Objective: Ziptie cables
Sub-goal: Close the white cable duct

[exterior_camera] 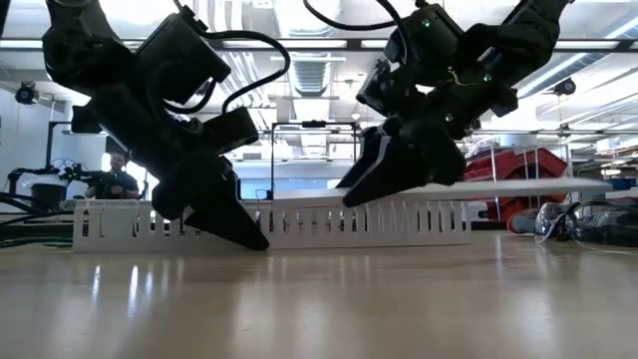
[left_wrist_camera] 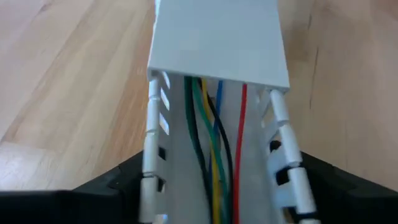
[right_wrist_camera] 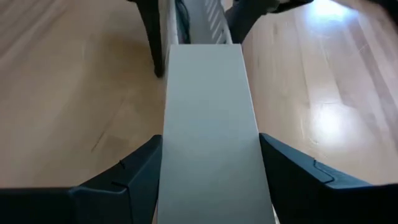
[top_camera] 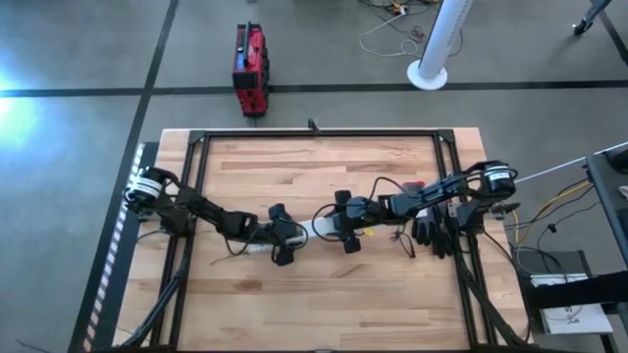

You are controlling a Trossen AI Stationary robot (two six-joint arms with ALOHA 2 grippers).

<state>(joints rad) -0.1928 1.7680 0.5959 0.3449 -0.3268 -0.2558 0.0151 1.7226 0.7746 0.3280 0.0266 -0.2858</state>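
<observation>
Filling most of the frame from above, the wooden table [top_camera: 314,294] carries both dark arms, which meet near its centre. Between them, just below mid-frame, lies the slotted white cable duct [exterior_camera: 299,224], holding green, yellow, black, blue and red wires [left_wrist_camera: 214,155]. The left gripper [top_camera: 284,245] has its fingers closed against the duct's two slotted walls. The right gripper [top_camera: 345,233] clamps the flat white cover strip [right_wrist_camera: 208,124], its far end over the duct. Black gloves [top_camera: 432,233] sit centre-right.
</observation>
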